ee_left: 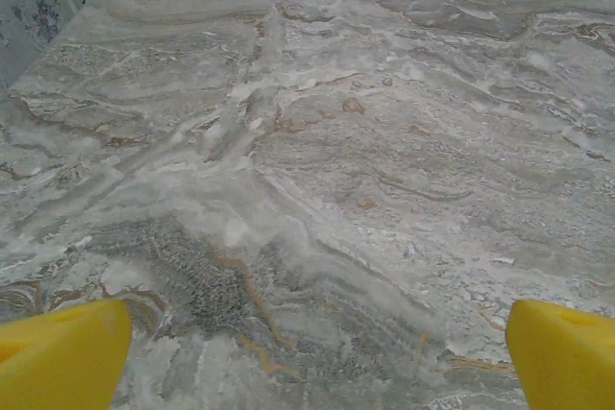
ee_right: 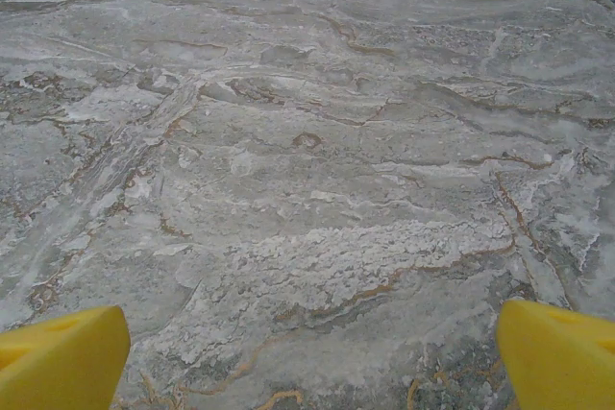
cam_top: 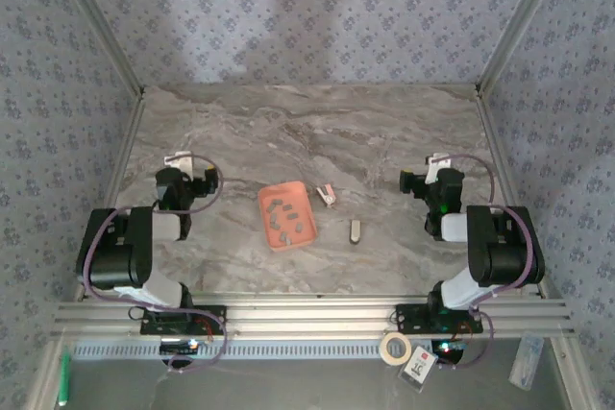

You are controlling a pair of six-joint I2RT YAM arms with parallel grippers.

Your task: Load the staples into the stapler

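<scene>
Overhead view of a marble counter (cam_top: pixel 384 132) with two robot arms at its near edge. A salmon-orange rectangular tray (cam_top: pixel 265 201) lies near the middle, closer to the left arm. Its long axis runs near to far, with the far end leaning left. Inside it lie the staples (cam_top: pixel 286 220), several tiny dark grey strips scattered apart and pointing different ways; their exact directions are too small to read.

Just right of the tray sits a small pink-and-white item (cam_top: pixel 327 195), set on a diagonal. Nearer and further right is a grey oblong piece (cam_top: pixel 355 231), its long axis near to far. Which of the two is the stapler cannot be told at this size.

The left tool (cam_top: pixel 189 178) hangs left of the tray, spread wide and holding nothing. The right tool (cam_top: pixel 430 178) hangs well right of the items, equally wide and empty. Each wrist view shows yellow fingertips (ee_left: pixel 62 357) (ee_right: pixel 557 357) in the bottom corners over bare marble.
</scene>
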